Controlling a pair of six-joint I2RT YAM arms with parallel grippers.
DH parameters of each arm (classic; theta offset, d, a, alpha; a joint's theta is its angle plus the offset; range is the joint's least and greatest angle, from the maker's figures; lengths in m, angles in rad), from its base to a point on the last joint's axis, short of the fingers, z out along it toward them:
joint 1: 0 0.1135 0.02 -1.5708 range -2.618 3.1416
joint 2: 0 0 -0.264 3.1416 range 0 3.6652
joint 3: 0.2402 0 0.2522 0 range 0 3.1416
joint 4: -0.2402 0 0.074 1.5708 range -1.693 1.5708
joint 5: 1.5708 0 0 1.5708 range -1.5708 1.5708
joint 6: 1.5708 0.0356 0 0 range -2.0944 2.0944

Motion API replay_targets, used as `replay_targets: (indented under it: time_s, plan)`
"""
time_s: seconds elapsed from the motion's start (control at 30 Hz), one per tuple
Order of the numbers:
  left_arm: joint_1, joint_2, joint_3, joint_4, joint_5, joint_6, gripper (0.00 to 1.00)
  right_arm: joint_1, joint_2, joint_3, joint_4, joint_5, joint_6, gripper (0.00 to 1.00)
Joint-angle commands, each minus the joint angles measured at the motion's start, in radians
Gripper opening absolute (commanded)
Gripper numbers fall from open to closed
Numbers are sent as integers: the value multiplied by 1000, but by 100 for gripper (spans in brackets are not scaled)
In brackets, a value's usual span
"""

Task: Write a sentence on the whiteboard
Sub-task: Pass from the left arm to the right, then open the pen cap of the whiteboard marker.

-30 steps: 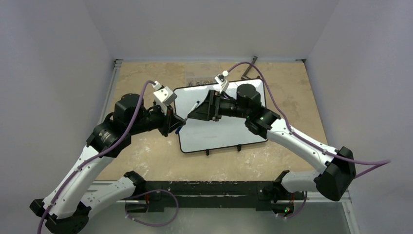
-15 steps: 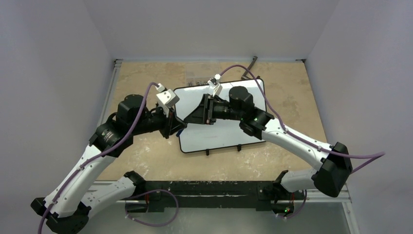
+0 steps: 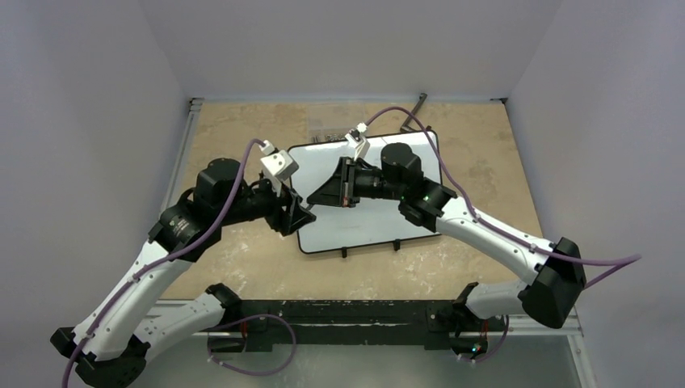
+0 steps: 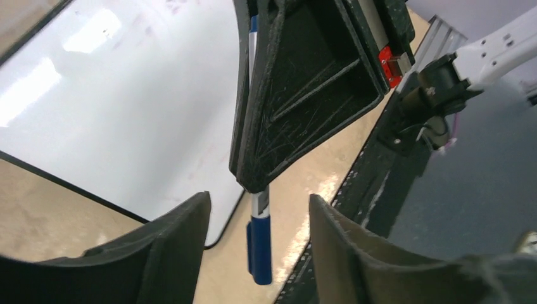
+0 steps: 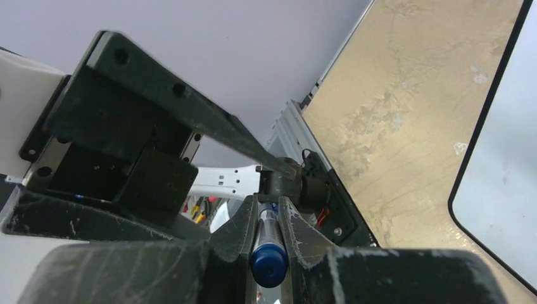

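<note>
The whiteboard (image 3: 380, 218) lies flat mid-table, glossy white in a thin black frame; its corner also shows in the left wrist view (image 4: 114, 88) and the right wrist view (image 5: 506, 190). The sentence is out of view: the bare surface carries only faint smudges. A marker (image 4: 259, 247) with a blue cap hangs over the board's near left corner. My right gripper (image 5: 268, 206) is shut on its barrel, the blue end (image 5: 269, 259) facing that camera. My left gripper (image 4: 258, 199) stands open around the cap, its fingers (image 4: 183, 240) apart from it. From above, the two grippers meet tip to tip (image 3: 307, 206).
Two small black clips (image 3: 345, 252) sit on the board's near edge. Small dark parts (image 3: 323, 129) and a dark tool (image 3: 416, 109) lie near the far wall. A black rail (image 3: 347, 315) runs along the tan table's near edge.
The right gripper has closed on the marker and the left gripper, which was shut on it, has opened and let go. The right arm shifted slightly left, the left arm slightly right.
</note>
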Motion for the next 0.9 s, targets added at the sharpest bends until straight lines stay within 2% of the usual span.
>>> replay_targets:
  time_s: [0.0, 0.07, 0.13, 0.37, 0.5, 0.77, 0.87]
  plan:
    - [-7, -27, 15, 21, -58, -9, 71, 4, -72, 30, -6, 117, -14, 0]
    - [-7, -46, 7, 22, -79, -8, 80, 3, -91, 41, -11, 157, -16, 0]
    - [-7, -65, -6, 33, -88, -7, 83, 3, -100, 52, -11, 161, -13, 0]
    - [-7, -60, -15, 43, -89, -1, 58, 3, -90, 84, -14, 162, 11, 0]
    - [-7, -59, -23, 58, -89, -4, 49, 3, -93, 71, 2, 144, 30, 0]
    - [-8, -55, -43, 126, -87, 6, 46, 5, -102, 61, -2, 98, 45, 0]
    - [-7, -54, -86, 204, -37, 7, 49, 6, -111, 50, -14, 99, 44, 0]
